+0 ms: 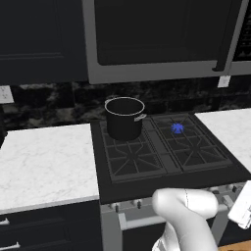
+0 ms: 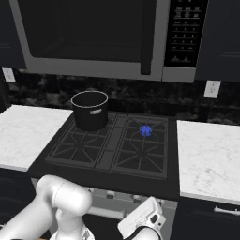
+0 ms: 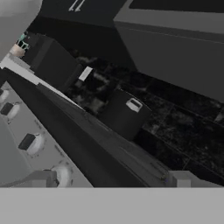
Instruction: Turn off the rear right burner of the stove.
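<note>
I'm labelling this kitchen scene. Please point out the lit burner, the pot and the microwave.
rear right burner (image 1: 177, 128): left base view, on its blue flame.
pot (image 1: 124, 120): left base view, on its dark side wall.
microwave (image 2: 93, 28): right base view, on its dark door.

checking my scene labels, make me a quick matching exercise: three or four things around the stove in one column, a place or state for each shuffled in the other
Things:
1. rear right burner
2. pot
3. microwave
4. wall outlet

Places or states:
A. mounted above the stove
B. lit with a blue flame
C. on the backsplash above the right counter
D. standing on the rear left grate

Pairs: 1-B, 2-D, 3-A, 4-C
</note>
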Motion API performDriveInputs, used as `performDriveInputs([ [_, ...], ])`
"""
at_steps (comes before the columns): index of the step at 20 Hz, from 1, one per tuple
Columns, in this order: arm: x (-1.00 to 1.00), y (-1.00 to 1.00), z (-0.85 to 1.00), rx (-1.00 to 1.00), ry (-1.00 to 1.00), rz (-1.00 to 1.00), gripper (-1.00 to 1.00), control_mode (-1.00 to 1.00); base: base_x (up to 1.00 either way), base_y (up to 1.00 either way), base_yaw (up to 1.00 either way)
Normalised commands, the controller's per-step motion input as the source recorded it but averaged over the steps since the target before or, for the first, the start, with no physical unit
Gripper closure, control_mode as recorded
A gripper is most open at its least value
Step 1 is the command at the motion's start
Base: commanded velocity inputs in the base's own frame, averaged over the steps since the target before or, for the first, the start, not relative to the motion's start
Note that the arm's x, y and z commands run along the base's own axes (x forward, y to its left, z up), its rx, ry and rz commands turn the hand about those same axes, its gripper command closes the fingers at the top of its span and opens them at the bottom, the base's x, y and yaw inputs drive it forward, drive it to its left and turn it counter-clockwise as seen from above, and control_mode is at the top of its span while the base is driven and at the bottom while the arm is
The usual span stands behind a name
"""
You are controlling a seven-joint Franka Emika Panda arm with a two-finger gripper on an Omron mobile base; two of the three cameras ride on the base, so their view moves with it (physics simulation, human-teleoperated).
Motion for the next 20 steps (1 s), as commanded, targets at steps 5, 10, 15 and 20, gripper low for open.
performDriveInputs([
  [5,0.30,-0.04,-0.18,0.00,-0.05,-0.01,-1.00,-1.00,0.00,0.00,0.00],
  [10,0.02,0.00,-0.46,-0.07,-0.03,0.00,-1.00,-1.00,0.00,0.00,0.00],
  [15,0.08,0.00,-0.39,-0.06,-0.07,0.00,-1.00,-1.00,0.00,0.00,0.00],
  [20,0.48,-0.09,-0.21,0.00,0.00,0.00,-1.00,-1.00,0.00,0.00,0.00],
])
